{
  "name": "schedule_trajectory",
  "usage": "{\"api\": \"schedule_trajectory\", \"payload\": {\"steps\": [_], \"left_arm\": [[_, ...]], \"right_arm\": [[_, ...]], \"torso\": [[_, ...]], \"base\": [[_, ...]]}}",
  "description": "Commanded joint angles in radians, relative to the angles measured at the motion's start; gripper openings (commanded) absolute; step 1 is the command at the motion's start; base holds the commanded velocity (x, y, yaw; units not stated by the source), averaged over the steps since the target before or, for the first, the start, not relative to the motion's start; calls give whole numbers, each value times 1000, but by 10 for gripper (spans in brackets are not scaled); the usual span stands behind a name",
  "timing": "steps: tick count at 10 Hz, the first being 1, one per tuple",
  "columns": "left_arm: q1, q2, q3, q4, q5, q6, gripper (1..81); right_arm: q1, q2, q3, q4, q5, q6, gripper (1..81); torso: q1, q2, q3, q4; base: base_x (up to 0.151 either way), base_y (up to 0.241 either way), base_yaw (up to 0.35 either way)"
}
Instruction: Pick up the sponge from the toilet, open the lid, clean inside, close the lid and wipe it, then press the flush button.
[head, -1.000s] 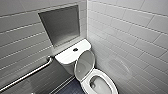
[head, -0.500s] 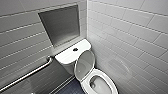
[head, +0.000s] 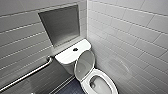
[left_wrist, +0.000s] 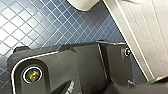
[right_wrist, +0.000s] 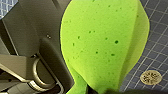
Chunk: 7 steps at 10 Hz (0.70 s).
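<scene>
While the lid (head: 85, 63) stands raised, we pinch the sponge (right_wrist: 102, 42) by one end in our right tool (right_wrist: 97, 90), seemingly so its broad face can scrub the toilet (head: 110, 84).

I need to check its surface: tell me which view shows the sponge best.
The right wrist view: the sponge looms large there, green and pitted with pores, above the blue floor tiles. The left wrist view catches a thin green sliver of it. The head view gives the toilet, lid raised.
</scene>
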Motion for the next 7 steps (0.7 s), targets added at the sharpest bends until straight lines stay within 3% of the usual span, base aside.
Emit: {"api": "schedule_trajectory", "payload": {"steps": [1,3,5,7], "left_arm": [[-146,-89,92,-156,59,-3,811],[-218,-97,100,-241,59,-3,811],[-296,-104,100,-353,55,-3,811],[-376,-109,97,-421,55,-3,811]], "right_arm": [[-67,38,-69,99,-84,-174,10],[-62,38,-34,317,-84,-391,10],[-47,6,38,466,-99,-535,10],[-36,-52,157,655,-126,-769,10]], "torso": [[0,0,0,0],[0,0,0,0],[0,0,0,0],[0,0,0,0]], "base": [[0,0,0],[0,0,0],[0,0,0],[0,0,0]]}}
